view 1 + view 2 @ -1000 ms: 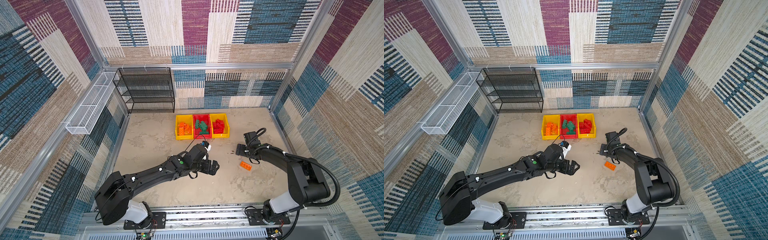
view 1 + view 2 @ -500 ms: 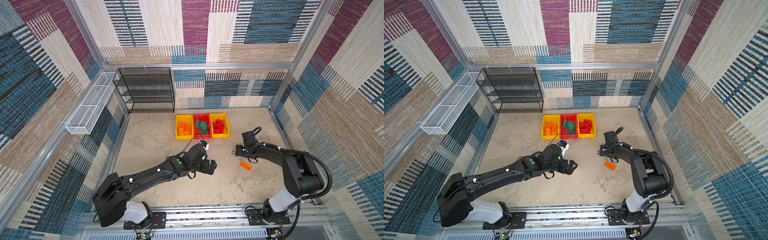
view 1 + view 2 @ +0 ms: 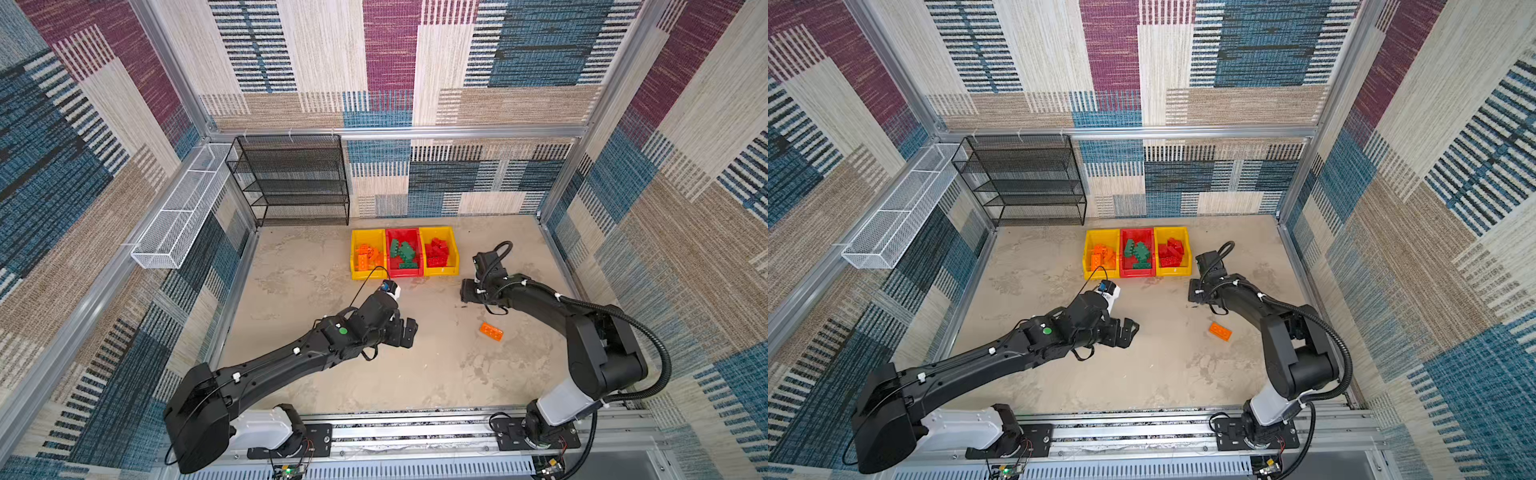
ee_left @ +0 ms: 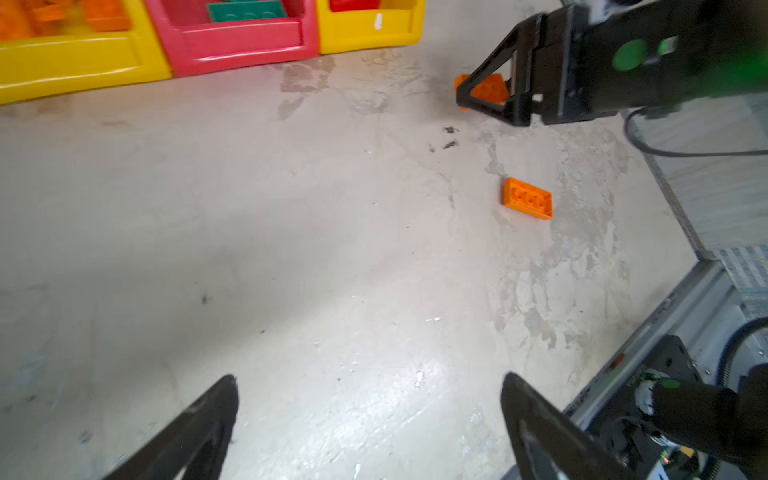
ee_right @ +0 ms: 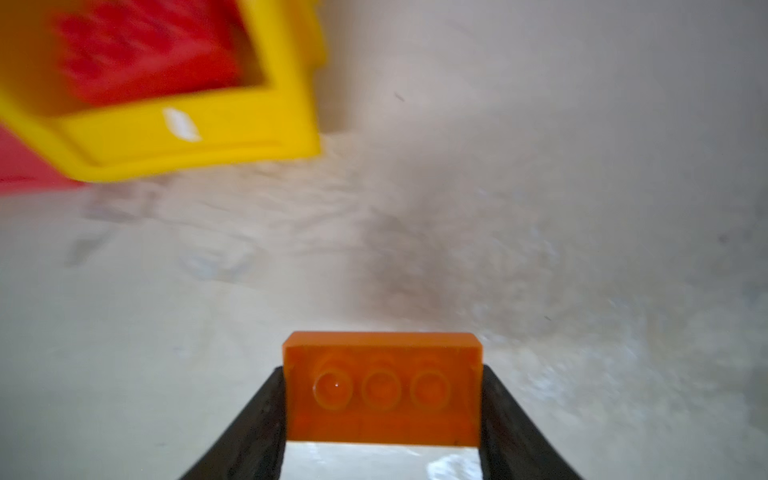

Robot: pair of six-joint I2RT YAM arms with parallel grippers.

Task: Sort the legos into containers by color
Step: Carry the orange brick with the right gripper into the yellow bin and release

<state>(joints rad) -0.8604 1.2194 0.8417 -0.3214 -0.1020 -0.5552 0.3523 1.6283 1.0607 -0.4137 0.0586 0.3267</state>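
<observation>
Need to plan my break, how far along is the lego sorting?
Done: orange bricks, green bricks and red bricks sit in separate bins. In hand: right gripper fingers clamp one orange brick. Left: binning it, plus the loose orange brick on the table; left gripper open, empty.

A black mesh shelf rack (image 3: 291, 178) stands against the back wall (image 3: 457, 183), a white wire basket (image 3: 178, 208) seemingly hung beside it.

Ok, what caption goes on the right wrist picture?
Right gripper pinching an orange brick near the yellow bin of red bricks.
</observation>
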